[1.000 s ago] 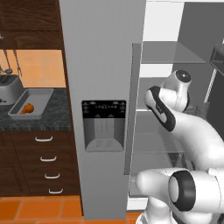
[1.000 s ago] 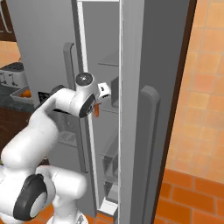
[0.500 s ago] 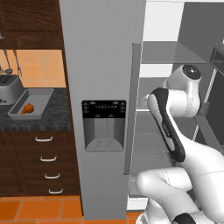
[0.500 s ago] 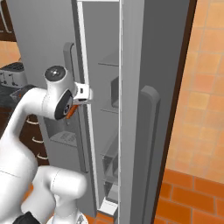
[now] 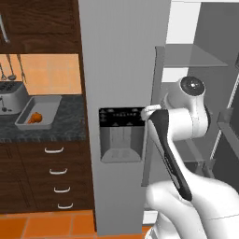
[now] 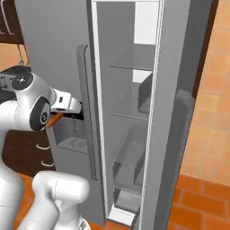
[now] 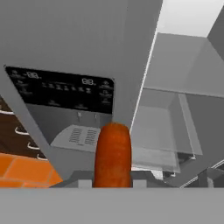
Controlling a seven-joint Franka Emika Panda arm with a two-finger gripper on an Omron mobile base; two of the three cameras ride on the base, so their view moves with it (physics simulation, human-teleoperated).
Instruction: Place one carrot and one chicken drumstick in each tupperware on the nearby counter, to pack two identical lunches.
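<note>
While the white arm reaches in front of the grey refrigerator (image 5: pixel 123 56), its end effector (image 6: pixel 72 111) is clenched around an orange carrot (image 7: pixel 113 154), which juts out just before the dark water dispenser panel (image 7: pixel 61 91) on the closed door. Beside that door, the other fridge door stands swung wide, baring glass shelves (image 6: pixel 134 58). Off to the arm's left, on the dark marbled table (image 5: pixel 70 122), a rectangular grey tupperware (image 5: pixel 51 102) holds something orange (image 5: pixel 34 117), next to a silver toaster (image 5: pixel 10 97).
</note>
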